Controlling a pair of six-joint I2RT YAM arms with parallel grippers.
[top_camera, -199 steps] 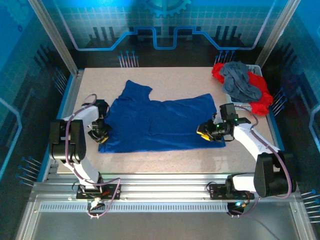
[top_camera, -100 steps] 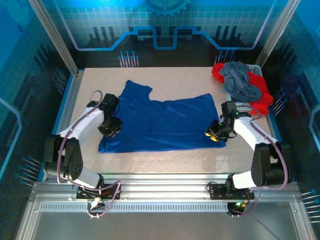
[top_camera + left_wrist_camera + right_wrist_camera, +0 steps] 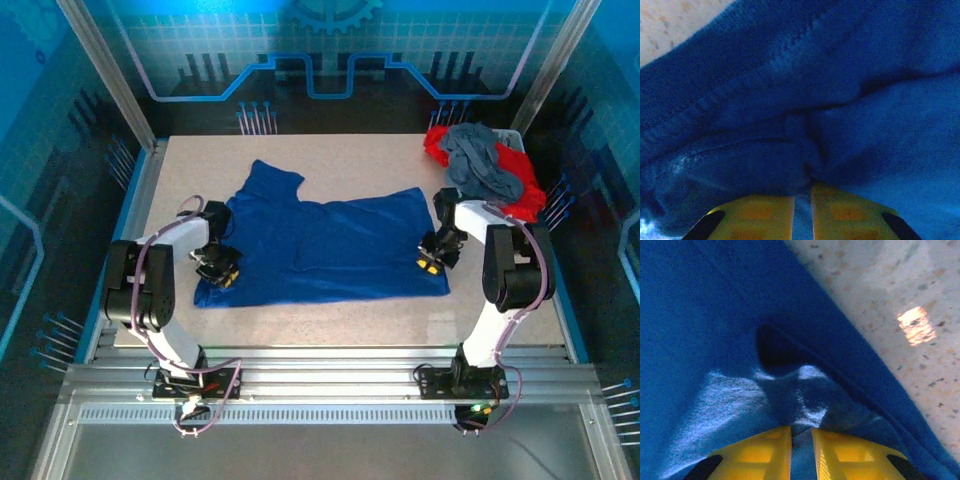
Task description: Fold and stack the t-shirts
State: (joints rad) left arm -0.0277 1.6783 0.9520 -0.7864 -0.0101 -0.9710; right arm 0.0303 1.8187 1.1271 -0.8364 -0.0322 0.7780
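blue shirt (image 3: 320, 245): lay spread flat between the two grippers, one sleeve poking out on the far side. No print was visible from above.
left gripper (image 3: 222, 272): was down on the shirt's left edge, near its front corner. The yellow fingers (image 3: 757, 212) were nearly together, with blue cloth lying beneath the open slit.
right gripper (image 3: 432, 262): was down on the opposite edge, near the other front corner. The fingers (image 3: 760, 452) showed the same narrow gap, with cloth puckered up just ahead of them.
handling: my read was soft, light, limp cloth. It would sag and drag if lifted and hold no shape. The best grip was probably the stitched hem, where it's doubled. A thin pinch could slip out.
other shirts: grey shirt (image 3: 480, 165) sat on top of red shirts (image 3: 522, 198), heaped beyond the right gripper and to its outer side, well apart from the left one.
table (image 3: 350, 155): had a speckled beige, matte top. It likely gave enough friction for cloth to bunch when pulled.
room: was closed in by blue-lit panel walls and metal posts, tight around the table.
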